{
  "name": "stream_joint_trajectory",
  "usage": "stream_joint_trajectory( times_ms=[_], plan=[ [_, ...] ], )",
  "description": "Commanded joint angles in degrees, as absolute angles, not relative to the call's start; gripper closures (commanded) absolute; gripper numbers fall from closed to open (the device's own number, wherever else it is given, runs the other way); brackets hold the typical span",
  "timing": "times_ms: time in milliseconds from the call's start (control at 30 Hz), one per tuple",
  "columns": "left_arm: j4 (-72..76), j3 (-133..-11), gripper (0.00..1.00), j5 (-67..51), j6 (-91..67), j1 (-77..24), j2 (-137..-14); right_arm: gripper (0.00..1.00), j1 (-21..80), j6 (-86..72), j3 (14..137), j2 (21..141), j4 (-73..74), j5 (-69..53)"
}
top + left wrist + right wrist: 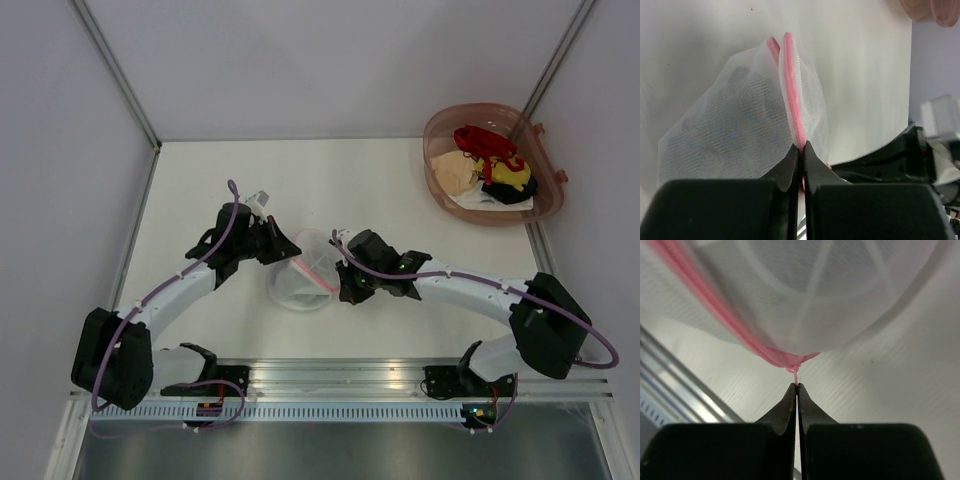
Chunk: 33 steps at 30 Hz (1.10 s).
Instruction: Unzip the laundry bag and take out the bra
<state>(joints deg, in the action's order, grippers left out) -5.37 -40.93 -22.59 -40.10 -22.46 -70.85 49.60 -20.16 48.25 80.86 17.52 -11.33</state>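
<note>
The laundry bag (300, 280), a white mesh pouch with a pink zipper rim, is held up between my two grippers at the table's middle. My left gripper (801, 146) is shut on the pink zipper rim (790, 80) at the bag's left side. My right gripper (797, 386) is shut on the thin pink zipper pull (796, 374) at the bag's right end. In the left wrist view a dark shape shows through the mesh (725, 125); I cannot tell whether it is the bra. The zipper looks open along the stretch that shows.
A pinkish-brown plastic basket (440, 130) with red, yellow, beige and black garments stands at the table's back right corner. A metal rail (340, 375) runs along the near edge by the arm bases. White walls enclose the table at the back and sides.
</note>
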Motion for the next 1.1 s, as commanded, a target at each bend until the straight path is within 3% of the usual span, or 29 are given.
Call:
stream_joint_trajectory(
  times_ms=[0,267,300,333,367,400,467,500,533,633,800,1067],
  plan=[
    [-1.76,-41.22,0.98,-22.14,-41.13,-21.53,-71.54,1.00,49.83,-22.67,51.58,86.21,24.86,1.91],
    [-0.36,-40.34,0.98,-25.66,-41.13,-21.09,-70.75,1.00,49.83,-25.22,53.79,87.98,26.10,16.07],
    [-0.35,-39.82,0.68,-26.36,-41.48,-21.09,-70.49,1.00,49.83,-25.31,54.05,87.11,26.02,17.04],
    [-0.35,-39.38,0.51,-26.37,-42.35,-21.01,-69.71,0.99,49.83,-25.31,54.14,86.75,26.10,17.83],
    [1.82,-38.85,0.25,-25.58,-42.80,-21.09,-69.00,1.00,49.75,-25.49,54.49,86.31,26.28,19.23],
    [1.93,-37.80,0.15,-24.88,-43.15,-21.01,-68.21,1.00,49.75,-25.23,54.58,85.53,26.28,19.25],
    [1.67,-36.83,0.01,-22.95,-43.85,-21.09,-65.05,0.82,49.83,-24.35,54.67,84.56,26.10,18.29],
    [1.23,-36.04,0.01,-21.03,-44.03,-21.01,-64.00,0.73,49.75,-23.48,54.58,83.33,25.58,15.84],
    [0.71,-35.69,0.01,-20.14,-44.29,-21.09,-62.77,0.57,49.83,-22.34,54.49,82.62,25.32,13.99],
    [-2.28,-34.37,0.00,-15.13,-45.26,-20.83,-57.84,0.47,49.83,-20.66,54.58,79.55,25.05,7.42],
    [-4.83,-31.91,0.01,-8.70,-46.58,-20.57,-50.11,0.44,49.83,-18.90,56.16,73.75,23.91,0.26],
    [-6.33,-31.82,0.00,-10.89,-46.23,-20.30,-50.01,0.43,49.92,-13.63,63.53,81.36,23.21,9.74]
  ],
)
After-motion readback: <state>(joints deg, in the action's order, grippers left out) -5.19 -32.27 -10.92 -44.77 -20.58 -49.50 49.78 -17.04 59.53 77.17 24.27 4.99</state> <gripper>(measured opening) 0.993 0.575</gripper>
